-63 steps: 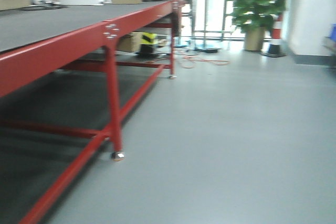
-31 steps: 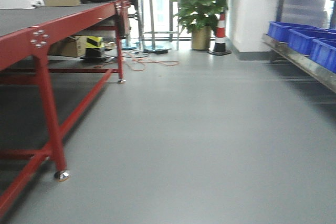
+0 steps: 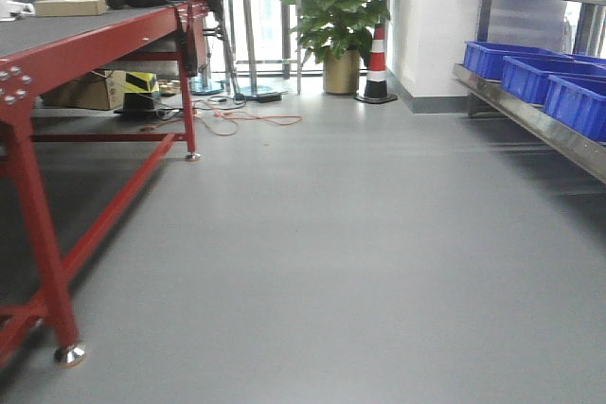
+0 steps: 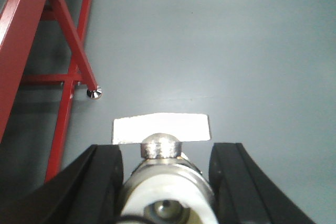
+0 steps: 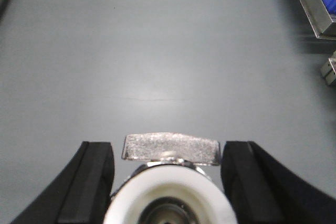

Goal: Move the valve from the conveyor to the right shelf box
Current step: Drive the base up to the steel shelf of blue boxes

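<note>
Evidently in transit: the left gripper pinches a valve and the right gripper a second valve, both carried over the floor between the conveyor and the blue shelf boxes.

A potted plant stands beside a striped traffic cone; an orange cable snakes over the grey floor.
</note>
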You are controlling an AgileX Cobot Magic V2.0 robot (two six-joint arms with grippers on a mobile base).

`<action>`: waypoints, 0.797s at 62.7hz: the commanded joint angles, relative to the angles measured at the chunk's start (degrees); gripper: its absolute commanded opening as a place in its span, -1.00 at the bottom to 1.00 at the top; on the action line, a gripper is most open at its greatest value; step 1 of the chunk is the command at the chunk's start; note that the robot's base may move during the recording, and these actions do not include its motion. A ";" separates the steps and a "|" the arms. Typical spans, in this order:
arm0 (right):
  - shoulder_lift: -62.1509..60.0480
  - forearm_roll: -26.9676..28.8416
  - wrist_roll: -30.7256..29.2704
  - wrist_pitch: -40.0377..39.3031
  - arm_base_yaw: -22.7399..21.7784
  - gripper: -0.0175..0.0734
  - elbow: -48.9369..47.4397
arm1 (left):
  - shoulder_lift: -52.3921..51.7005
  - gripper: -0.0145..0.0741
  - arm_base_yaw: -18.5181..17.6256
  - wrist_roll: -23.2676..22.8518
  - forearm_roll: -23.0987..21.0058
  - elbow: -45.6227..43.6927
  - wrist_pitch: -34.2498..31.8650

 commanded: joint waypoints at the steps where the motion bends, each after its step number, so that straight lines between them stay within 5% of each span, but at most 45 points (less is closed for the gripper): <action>1: -0.75 -0.15 -0.36 -3.45 -0.15 -0.97 -0.48 | -0.40 -0.92 -0.24 -0.05 -0.55 -0.77 -2.43; 50: -0.63 -0.15 -0.36 -3.45 -0.15 -0.97 -0.48 | -0.40 -0.92 -0.24 -0.05 -0.55 -0.77 -2.43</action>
